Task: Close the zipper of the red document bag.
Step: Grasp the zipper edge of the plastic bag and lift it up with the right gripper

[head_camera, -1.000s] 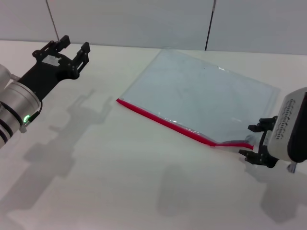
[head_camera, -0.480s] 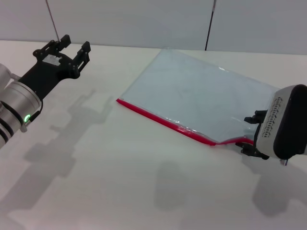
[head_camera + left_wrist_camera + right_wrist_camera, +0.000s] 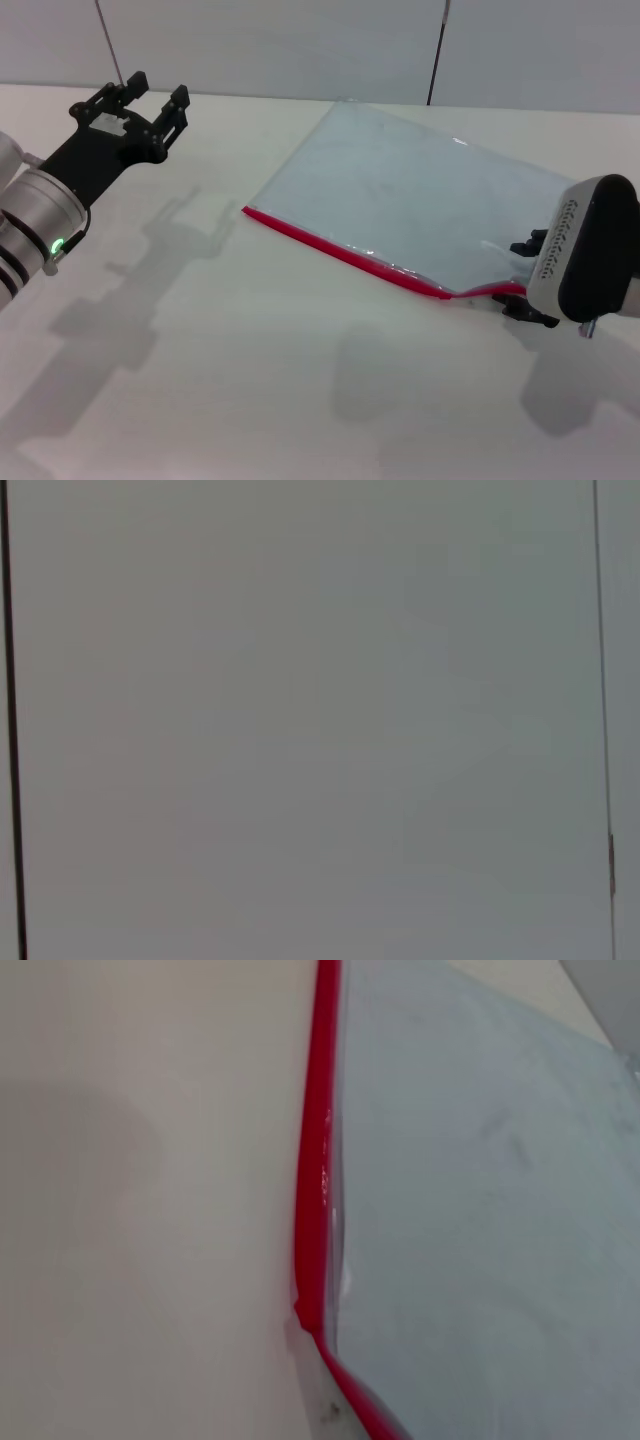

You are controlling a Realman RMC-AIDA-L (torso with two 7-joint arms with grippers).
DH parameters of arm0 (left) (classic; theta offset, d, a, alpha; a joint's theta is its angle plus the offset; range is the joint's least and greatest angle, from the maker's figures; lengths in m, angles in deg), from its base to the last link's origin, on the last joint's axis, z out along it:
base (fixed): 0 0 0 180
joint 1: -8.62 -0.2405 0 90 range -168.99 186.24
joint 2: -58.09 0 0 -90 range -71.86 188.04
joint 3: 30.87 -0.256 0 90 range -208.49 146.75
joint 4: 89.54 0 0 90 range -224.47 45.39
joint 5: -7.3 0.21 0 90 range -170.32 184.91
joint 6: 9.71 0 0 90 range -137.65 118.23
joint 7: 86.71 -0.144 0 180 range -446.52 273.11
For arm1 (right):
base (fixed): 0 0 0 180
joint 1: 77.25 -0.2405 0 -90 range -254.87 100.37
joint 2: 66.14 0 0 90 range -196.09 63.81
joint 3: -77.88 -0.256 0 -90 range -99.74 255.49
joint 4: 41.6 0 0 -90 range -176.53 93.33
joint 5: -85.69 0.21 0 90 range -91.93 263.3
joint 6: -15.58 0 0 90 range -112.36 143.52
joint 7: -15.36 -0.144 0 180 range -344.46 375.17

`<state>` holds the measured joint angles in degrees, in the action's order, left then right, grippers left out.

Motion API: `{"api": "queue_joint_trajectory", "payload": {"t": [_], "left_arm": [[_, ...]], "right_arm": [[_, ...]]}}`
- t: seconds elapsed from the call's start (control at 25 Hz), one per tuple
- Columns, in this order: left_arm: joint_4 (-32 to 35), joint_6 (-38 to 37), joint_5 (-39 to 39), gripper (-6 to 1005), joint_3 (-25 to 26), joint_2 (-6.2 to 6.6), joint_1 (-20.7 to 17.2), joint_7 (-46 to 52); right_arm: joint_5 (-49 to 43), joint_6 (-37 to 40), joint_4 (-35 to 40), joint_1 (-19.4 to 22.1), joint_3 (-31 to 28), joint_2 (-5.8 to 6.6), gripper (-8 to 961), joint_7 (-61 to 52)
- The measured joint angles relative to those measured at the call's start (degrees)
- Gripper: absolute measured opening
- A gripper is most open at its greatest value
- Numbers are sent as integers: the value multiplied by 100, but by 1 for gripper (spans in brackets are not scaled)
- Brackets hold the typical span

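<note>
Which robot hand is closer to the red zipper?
The right gripper is closer, at the zipper's right end on the red document bag. The left gripper hangs far off to the left, open.

1 red document bag [image 3: 430, 200], 1 zipper [image 3: 340, 252], 2 claws: left claw [image 3: 150, 95], right claw [image 3: 525, 280].

- The red document bag [image 3: 420, 205] lies flat on the white table [image 3: 250, 380], its zipper [image 3: 350, 255] along the near long edge.
- The right gripper [image 3: 522, 282] sits at the zipper's right end, where the red strip bends upward; its fingers are partly hidden.
- The left gripper [image 3: 150, 95] hovers well apart at far left, fingers spread.
</note>
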<state>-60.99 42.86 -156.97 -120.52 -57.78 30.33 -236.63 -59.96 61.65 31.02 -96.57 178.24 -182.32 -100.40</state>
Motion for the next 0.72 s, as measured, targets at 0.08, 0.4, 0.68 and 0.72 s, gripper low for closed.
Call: {"api": "queue_joint_trajectory", "payload": {"t": [0.08, 0.4, 0.68, 0.72], "left_arm": [[2, 3, 0, 551, 0, 0, 0, 5], [2, 8, 0, 548, -23, 8, 0, 12], [1, 8, 0, 546, -35, 12, 0, 14], [1, 8, 0, 545, -35, 11, 0, 12]], "right_arm": [[0, -25, -33, -38, 0, 0, 637, 0], [52, -29, -266, -217, -5, 0, 600, -5], [64, -32, -283, -261, -19, -6, 442, -40], [65, -33, -283, -270, -17, -5, 396, -74]]}}
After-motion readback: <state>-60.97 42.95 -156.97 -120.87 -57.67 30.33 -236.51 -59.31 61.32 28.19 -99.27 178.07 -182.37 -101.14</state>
